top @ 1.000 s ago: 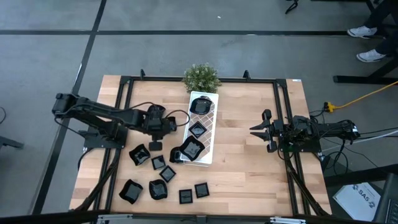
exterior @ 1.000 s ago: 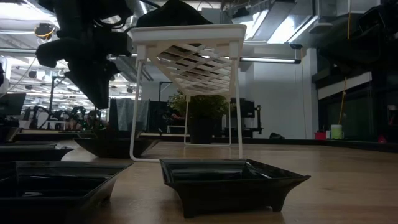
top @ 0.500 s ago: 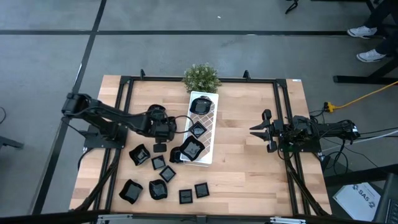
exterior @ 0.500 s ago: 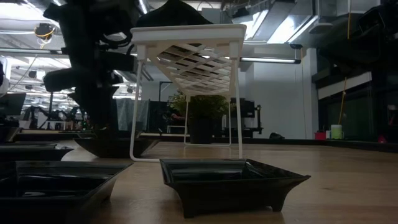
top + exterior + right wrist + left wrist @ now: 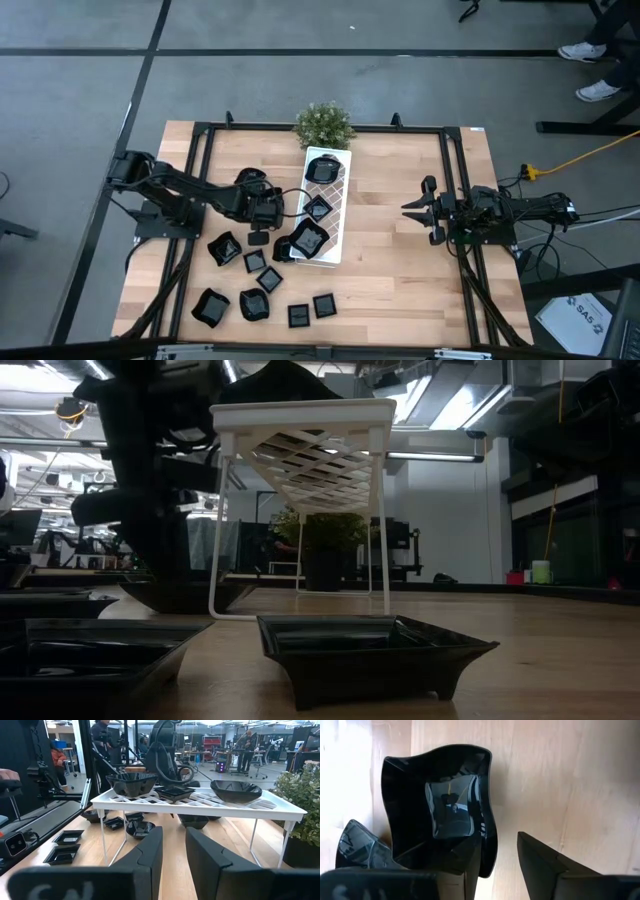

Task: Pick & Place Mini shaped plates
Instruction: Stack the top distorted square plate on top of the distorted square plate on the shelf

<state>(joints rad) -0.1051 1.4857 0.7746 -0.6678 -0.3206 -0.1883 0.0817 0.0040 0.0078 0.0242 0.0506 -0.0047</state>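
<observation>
**Q.** Beside the tray's long left edge, what is the left end effector [image 5: 258, 228] doing?

**A.** It hangs low over one mini shaped plate [image 5: 447, 820], a wavy-edged black dish on bare bench [image 5: 390, 260] just left of the white tray [image 5: 345, 205]. Its fingers [image 5: 545, 862] stand apart, the dish's rim between them; one crosses the dish's near rim, the other lies over bare wood beside it. Judged step: closing on that rim to lift the dish.

**Q.** How should the grasp be made?

**A.** Probably by settling until one finger sits inside the rim and the other outside, then pinching the wall squarely. Glossy ware may slip, so a deep bite helps. A second dish [image 5: 357, 850] touches or overlaps the target at one corner; the lift should go straight up to avoid dragging it.

**Q.** Orientation of the dish?

**A.** Upright, hollow facing up, a square well at its centre. In the wrist view it is slightly longer than wide, the long axis running away from the fingers; on the bench that seems roughly at right angles to the tray's long edges, though the arm hides it from above.

**Q.** And farther out?

**A.** Three dishes sit on the tray; others lie loose toward the bench's front-left corner [image 5: 230, 290]. The right end effector [image 5: 418, 210] waits near the right edge, fingers partly apart, empty.
</observation>
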